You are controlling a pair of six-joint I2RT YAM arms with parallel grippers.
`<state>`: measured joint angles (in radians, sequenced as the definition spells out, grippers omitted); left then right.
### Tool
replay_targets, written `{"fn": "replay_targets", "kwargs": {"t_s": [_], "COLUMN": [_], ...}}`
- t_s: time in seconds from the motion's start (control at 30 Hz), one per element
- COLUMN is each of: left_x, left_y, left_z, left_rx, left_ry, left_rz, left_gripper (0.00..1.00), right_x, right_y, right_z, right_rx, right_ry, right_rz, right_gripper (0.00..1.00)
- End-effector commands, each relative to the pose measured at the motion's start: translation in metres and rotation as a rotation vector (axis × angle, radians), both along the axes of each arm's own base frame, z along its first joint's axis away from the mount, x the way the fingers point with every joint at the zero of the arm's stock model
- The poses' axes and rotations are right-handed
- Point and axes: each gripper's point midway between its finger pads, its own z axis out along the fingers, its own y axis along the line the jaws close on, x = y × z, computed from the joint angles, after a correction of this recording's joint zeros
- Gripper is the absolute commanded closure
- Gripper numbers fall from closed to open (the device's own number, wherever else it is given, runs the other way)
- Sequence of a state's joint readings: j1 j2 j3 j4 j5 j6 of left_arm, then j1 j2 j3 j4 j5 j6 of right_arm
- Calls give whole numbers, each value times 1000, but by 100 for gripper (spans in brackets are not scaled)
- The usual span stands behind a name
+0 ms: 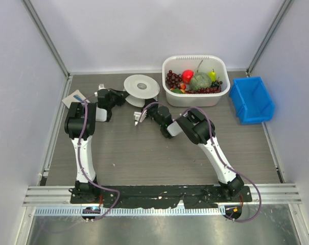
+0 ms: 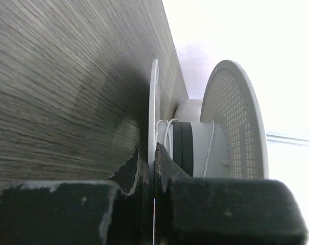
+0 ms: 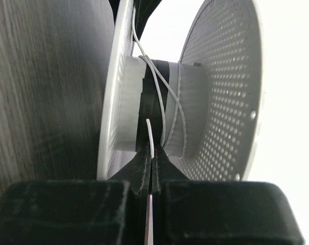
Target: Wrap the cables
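Note:
A white perforated spool (image 1: 141, 86) lies at the back of the table, tilted. My left gripper (image 1: 124, 97) is shut on the rim of its thin lower flange (image 2: 154, 112), which runs between the fingers of the left gripper (image 2: 154, 153). The cable (image 3: 150, 133), a very thin white cord, crosses the spool's black-taped hub (image 3: 157, 97) in a few loose turns. Its free end sticks up from my right gripper (image 3: 153, 152), which is shut on it just below the hub. In the top view the right gripper (image 1: 139, 118) sits close in front of the spool. More cable turns (image 2: 167, 133) show on the hub.
A white tub (image 1: 170, 94) of toy fruit stands at the back right, with a blue bin (image 1: 251, 99) beside it. A small white card (image 1: 75, 98) lies at the far left near the left arm. Grey walls close in both sides.

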<state>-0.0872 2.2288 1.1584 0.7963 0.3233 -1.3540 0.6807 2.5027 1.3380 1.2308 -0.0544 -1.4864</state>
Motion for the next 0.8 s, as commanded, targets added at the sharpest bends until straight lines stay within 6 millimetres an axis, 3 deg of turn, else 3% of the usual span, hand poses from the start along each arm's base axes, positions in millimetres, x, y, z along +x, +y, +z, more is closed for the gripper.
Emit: {"fn": "replay_targets", "kwargs": {"t_s": [0.0,0.13,0.3,0.47,0.53,0.63,0.77], "left_x": [3,2,3,3,0,-6,-18], "left_y": [-3,-2,0,2,4,8,17], "left_z": [-16,-28,-35,-38,-40,-38,-34], "left_rx": [32,49,62,59,63,74,97], "left_ry": [21,65,96,123,140,170,212], "left_rz": [10,18,19,32,44,60,86], "left_gripper": [96,94,77,71,64,46,39], "right_x": [7,10,13,15,15,15,13], "right_y": [7,5,1,-2,-2,-1,0], "right_z": [23,16,12,11,11,11,9], "right_rx": [28,19,7,-2,-4,-7,-18], "right_ry": [-124,-124,-126,-126,-126,-133,-136], "right_rz": [27,28,26,22,23,30,42], "right_gripper": [99,99,99,99,99,98,97]}}
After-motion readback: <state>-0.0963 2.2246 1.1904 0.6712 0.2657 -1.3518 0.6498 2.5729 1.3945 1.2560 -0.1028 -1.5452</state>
